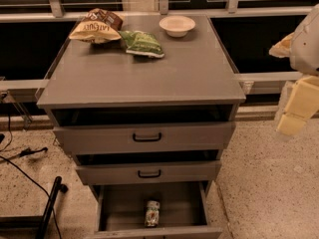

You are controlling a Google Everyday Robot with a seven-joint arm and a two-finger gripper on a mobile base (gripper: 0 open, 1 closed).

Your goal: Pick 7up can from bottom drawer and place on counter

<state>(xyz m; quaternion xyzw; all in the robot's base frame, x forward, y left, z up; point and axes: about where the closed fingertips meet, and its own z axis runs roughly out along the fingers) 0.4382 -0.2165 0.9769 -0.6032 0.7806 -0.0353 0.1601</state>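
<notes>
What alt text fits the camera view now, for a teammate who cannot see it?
The 7up can sits in the open bottom drawer of a grey cabinet, near its front, while the gripper hangs at the right edge of view beside the counter, clear of the can. Two snack bags and a white bowl sit at the counter's back.

Only a small bit of the robot shows, all off the right side of the counter (149,73). Arm shell (308,36), up beyond the counter's right edge: rounded, smooth, off-white to lt grey, cut off by the frame. A tan-yellow tab (280,46) sticks out of its counter-facing side, irregular outline. Gripper (295,114) sits below the shell, right of the counter's front right corner & apart from it: pale yellow, boxy, flat-faced blocks stepping narrower toward the bottom.
</notes>
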